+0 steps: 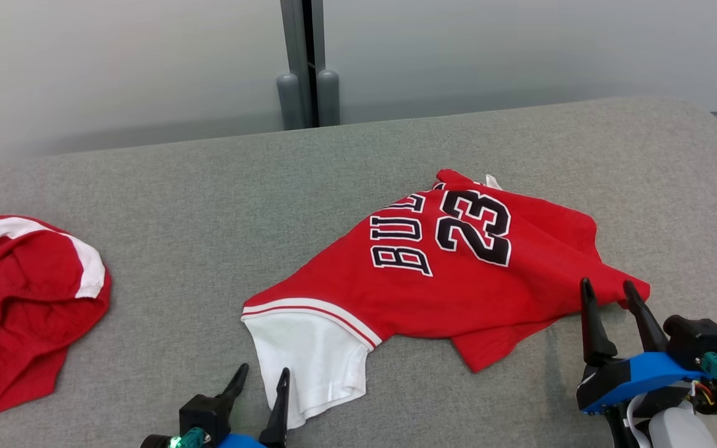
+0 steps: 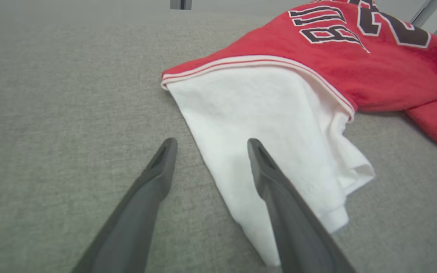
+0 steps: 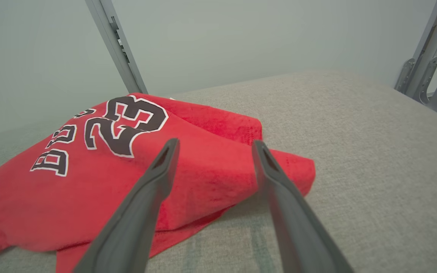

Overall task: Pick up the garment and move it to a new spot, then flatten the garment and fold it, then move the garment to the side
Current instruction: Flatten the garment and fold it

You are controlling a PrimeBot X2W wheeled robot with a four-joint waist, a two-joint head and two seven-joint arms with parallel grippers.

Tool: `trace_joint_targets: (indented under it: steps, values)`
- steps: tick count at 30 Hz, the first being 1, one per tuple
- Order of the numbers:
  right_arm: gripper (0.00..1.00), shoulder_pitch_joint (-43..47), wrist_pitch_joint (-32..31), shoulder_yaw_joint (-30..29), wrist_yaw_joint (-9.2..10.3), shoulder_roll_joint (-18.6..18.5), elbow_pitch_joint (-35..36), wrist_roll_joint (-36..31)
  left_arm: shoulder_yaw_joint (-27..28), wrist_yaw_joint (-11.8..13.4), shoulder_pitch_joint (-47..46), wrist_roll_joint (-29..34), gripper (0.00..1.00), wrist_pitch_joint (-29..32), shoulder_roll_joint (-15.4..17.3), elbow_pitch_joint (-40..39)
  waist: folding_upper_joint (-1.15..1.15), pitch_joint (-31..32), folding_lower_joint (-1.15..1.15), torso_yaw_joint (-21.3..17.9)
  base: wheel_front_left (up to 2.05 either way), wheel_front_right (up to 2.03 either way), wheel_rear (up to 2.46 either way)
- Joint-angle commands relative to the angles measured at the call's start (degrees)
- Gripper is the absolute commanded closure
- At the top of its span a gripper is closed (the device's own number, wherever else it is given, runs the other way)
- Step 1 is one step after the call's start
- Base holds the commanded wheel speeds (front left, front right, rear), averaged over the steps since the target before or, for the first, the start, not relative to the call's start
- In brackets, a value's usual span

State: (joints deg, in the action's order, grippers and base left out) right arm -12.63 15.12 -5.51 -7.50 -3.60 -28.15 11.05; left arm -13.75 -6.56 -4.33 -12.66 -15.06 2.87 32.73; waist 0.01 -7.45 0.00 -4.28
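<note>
Left gripper (image 1: 264, 370): fingers wide, at the white sleeve's edge.
Right gripper (image 1: 607, 285): fingers spread beside the jersey's right corner.
Surface (image 1: 209, 218): grey woven cloth.
Jersey (image 1: 458, 280): red, rumpled, mid-surface, "23" showing.
Room: pale wall (image 1: 520, 50), grey post (image 1: 309, 62).

Left hand (image 2: 211, 144), fingers (image 2: 150, 182) spread, one over white section (image 2: 271, 125) of red jersey (image 2: 355, 68), grey fabric surface (image 2: 51, 113)

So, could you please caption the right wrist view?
Open right gripper poised at a corner of the red jersey.
</note>
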Motion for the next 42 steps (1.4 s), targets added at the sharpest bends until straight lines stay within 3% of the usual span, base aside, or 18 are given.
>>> trace_joint_targets:
  steps: [1,8,9,10,11,17,26,34,35,36,42]
  values:
    - [0.0,0.7,0.0,0.3,0.01,0.2,-0.1,-0.2,-1.8,-0.5,-1.3,-0.7,0.0,-0.2,0.1,0.9,-0.01,-0.2,0.0,-0.5,0.0,0.0,0.0]
    - [0.0,0.8,0.0,0.5,0.01,0.5,-0.3,-0.5,-6.0,-0.9,-0.8,-2.3,0.0,0.2,0.1,8.7,-0.01,-0.2,0.0,-0.9,0.0,0.0,0.0]
    - [0.0,0.8,0.0,0.4,0.01,0.5,-0.4,-0.6,-6.5,-0.9,-0.8,-3.2,0.04,0.4,0.1,10.0,-0.01,-0.1,0.0,-1.0,0.0,0.0,0.0]
    - [0.0,0.8,0.0,0.5,0.01,0.6,-0.4,-0.6,-7.0,-1.0,-1.1,-3.7,0.58,0.4,0.1,10.9,-0.01,0.0,0.0,-0.9,0.0,0.0,0.0]
    - [0.0,0.8,0.0,0.6,0.01,0.6,-0.4,-0.7,-7.5,-1.0,-1.4,-4.2,1.0,0.4,0.1,11.5,-0.01,0.0,0.0,-0.9,0.0,0.0,0.0]
    - [0.0,1.5,0.0,0.6,0.02,0.6,-0.6,-0.7,-7.7,-1.1,-3.6,-6.6,1.0,0.2,0.0,10.0,-0.01,0.4,0.0,-0.3,0.0,0.0,0.0]
    - [0.0,3.4,0.0,0.4,0.01,0.7,-1.8,-1.4,9.3,2.8,-3.4,-3.6,1.0,-0.2,0.4,-4.1,-0.01,1.6,0.0,1.5,0.0,0.0,0.0]
    - [0.0,5.7,0.0,3.5,0.01,0.5,-3.8,-1.7,18.4,2.8,-1.3,0.3,1.0,-0.2,0.2,-4.0,-0.01,2.0,0.0,1.8,0.0,0.0,0.0]
    - [0.0,6.2,0.0,3.9,0.02,0.3,-4.1,-1.8,18.7,2.7,-1.0,0.5,0.31,-0.2,0.2,-3.4,-0.01,2.0,0.0,1.9,0.0,0.0,0.0]
    - [0.0,6.7,0.0,4.6,0.02,0.1,-4.5,-1.7,18.9,2.7,-0.9,0.7,0.0,-0.2,0.1,-3.1,-0.01,2.0,0.0,1.9,0.0,0.0,0.0]
    - [0.0,8.3,0.0,9.9,0.02,-0.6,-6.5,-0.2,15.5,2.2,-0.4,-0.7,0.0,-0.2,0.1,-2.3,-0.01,1.7,0.0,2.0,0.0,0.0,0.0]
